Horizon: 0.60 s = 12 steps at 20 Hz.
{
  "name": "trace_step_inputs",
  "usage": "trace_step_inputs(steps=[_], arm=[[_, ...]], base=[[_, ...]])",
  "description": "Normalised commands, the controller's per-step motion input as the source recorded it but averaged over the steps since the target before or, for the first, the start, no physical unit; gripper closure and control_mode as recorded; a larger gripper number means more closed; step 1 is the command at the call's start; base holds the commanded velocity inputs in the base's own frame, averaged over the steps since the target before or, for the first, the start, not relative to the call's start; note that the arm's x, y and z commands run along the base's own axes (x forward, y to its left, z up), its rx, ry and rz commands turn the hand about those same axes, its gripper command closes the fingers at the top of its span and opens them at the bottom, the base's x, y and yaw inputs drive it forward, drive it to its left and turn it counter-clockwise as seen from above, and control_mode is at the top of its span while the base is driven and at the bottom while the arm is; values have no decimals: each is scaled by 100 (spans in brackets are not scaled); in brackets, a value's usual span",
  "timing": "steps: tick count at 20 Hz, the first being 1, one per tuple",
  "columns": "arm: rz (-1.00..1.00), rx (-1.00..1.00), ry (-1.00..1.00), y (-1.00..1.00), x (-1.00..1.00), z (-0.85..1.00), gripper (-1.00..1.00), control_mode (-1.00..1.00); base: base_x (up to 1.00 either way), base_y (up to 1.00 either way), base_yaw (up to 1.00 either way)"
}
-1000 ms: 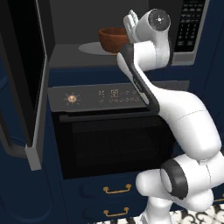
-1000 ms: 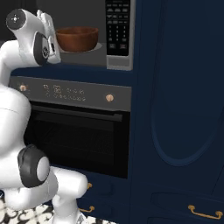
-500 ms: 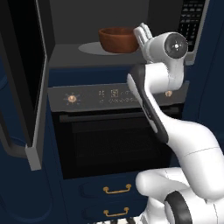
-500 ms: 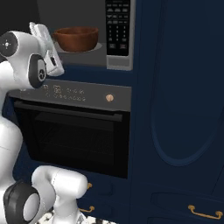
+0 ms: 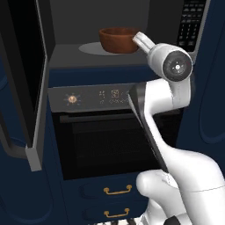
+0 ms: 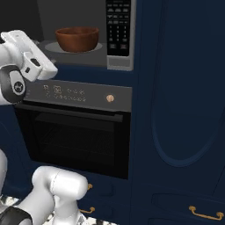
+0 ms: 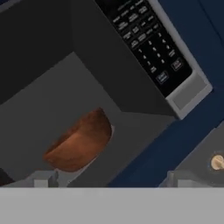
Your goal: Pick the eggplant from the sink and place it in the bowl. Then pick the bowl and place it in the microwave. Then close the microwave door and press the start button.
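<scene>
Step in hand: judging by the layout, the bowl is already sitting in the cavity and the door is standing open, so closing the door is the step being approached.
Microwave: the built-in dark grey microwave with a black keypad panel at its 3 o'clock side is standing open above the black oven.
Microwave door: the tall dark panel with a grey frame is hanging swung out at the cavity's 9 o'clock side, hinged on the left.
Bowl: the round reddish-brown wooden bowl is resting on the round glass turntable inside the cavity; whether the eggplant is lying in it cannot be told, as its inside is hidden.
End effector: the white two-finger end effector is pointing into the cavity with its light grey fingertips spread wide and nothing between them.
Bowl relative to end effector: in the hand view the bowl is lying at about 11 o'clock from the fingertips, near but apart.
Next move: the arm probably needs to be swinging toward 9 o'clock, getting behind the door's outer face and pushing it shut, clearing the cavity first.
</scene>
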Motion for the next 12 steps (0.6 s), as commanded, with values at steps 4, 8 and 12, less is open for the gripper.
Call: trace_step_inputs(steps=[4, 8, 12], arm=[[-1, -54, -19, 0, -47, -46, -100, -100], [0, -50, -19, 3, -65, -48, -100, -100], [-7, -45, -26, 11, -97, -10, -100, -100]], base=[[0, 0, 0], [0, 0, 0], [0, 0, 0]])
